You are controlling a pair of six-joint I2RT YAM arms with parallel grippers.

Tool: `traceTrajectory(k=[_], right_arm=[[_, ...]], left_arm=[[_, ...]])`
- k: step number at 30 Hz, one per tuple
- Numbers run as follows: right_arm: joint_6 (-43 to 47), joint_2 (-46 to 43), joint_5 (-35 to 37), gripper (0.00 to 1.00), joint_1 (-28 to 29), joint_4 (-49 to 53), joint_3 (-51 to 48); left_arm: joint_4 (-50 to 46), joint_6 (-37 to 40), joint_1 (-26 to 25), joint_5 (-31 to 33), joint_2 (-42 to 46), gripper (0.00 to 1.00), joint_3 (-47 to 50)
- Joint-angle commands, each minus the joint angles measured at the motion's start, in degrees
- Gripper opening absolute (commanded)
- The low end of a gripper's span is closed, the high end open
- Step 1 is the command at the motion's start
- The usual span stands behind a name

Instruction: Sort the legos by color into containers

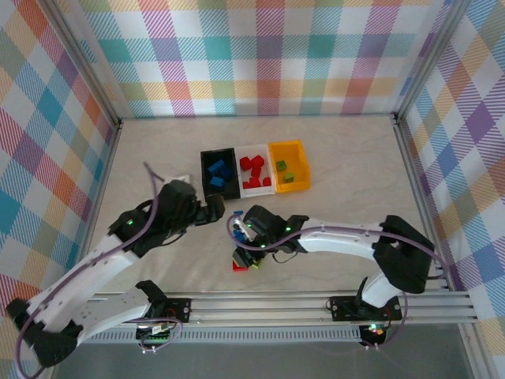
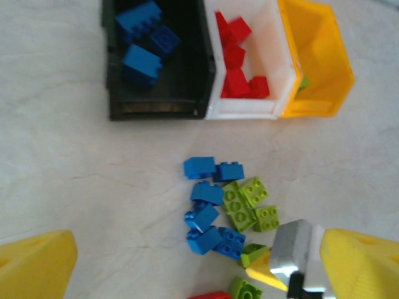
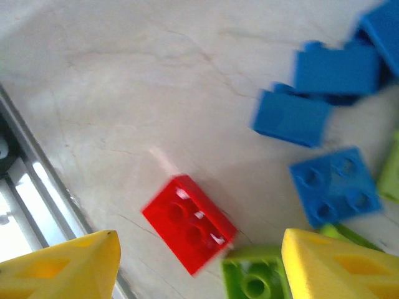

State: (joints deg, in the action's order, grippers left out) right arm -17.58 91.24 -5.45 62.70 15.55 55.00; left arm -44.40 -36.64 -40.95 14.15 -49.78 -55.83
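On my far left the left arm (image 1: 118, 237) reaches in over the surface (image 2: 75, 168). The left jaws stand wide with nothing between them, their yellow fingers (image 2: 37, 265) at the two bottom corners of the left wrist view. Beyond them sit the three containers in a row, side by side and touching, open tops up, each with its long axis running away from the arm bases. The black bin (image 2: 156, 109) is leftmost and holds blue bricks (image 2: 142, 62). The white bin (image 2: 243, 107) in the middle holds red bricks (image 2: 235, 81), and the orange-yellow bin (image 2: 318, 56) on the right holds two lime bricks (image 1: 281, 165). Nearer to me lies the loose heap (image 2: 224, 205), with loose blue bricks (image 2: 201, 167) on its left and loose lime bricks (image 2: 237, 208) on its right. The right arm (image 1: 339, 237) comes in from the right over the heap's near edge, and the right jaws are partly open, holding nothing. In the slightly smeared right wrist view a red brick (image 3: 190, 221) lies studs-up between the fingers, touching neither as far as I can see, its long axis slanting from upper left to lower right. A lime brick (image 3: 252, 277) sits just beside its lower-right end, close by the right-hand finger (image 3: 336, 261).
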Motion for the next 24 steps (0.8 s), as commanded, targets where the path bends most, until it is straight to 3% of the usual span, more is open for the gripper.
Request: traceTrajectory(k=[1, 6, 13, 24], right_arm=[[4.77, 4.39, -2.13, 0.69, 0.89, 0.85, 5.20], [5.69, 10.68, -5.41, 0.69, 0.98, 3.21, 9.78], [6.50, 11.95, -6.46, 0.69, 2.40, 7.93, 9.47], [7.99, 12.41, 0.63, 0.69, 7.55, 12.66, 7.75]], left_arm=[[-5.54, -1.59, 0.60, 5.61, 5.27, 1.00, 0.57], [-7.89, -1.82, 0.87, 5.84, 5.92, 1.00, 1.12], [-6.62, -1.36, 1.39, 5.90, 5.44, 1.00, 2.28], [-7.05, -1.24, 2.78, 5.85, 5.54, 1.00, 2.57]])
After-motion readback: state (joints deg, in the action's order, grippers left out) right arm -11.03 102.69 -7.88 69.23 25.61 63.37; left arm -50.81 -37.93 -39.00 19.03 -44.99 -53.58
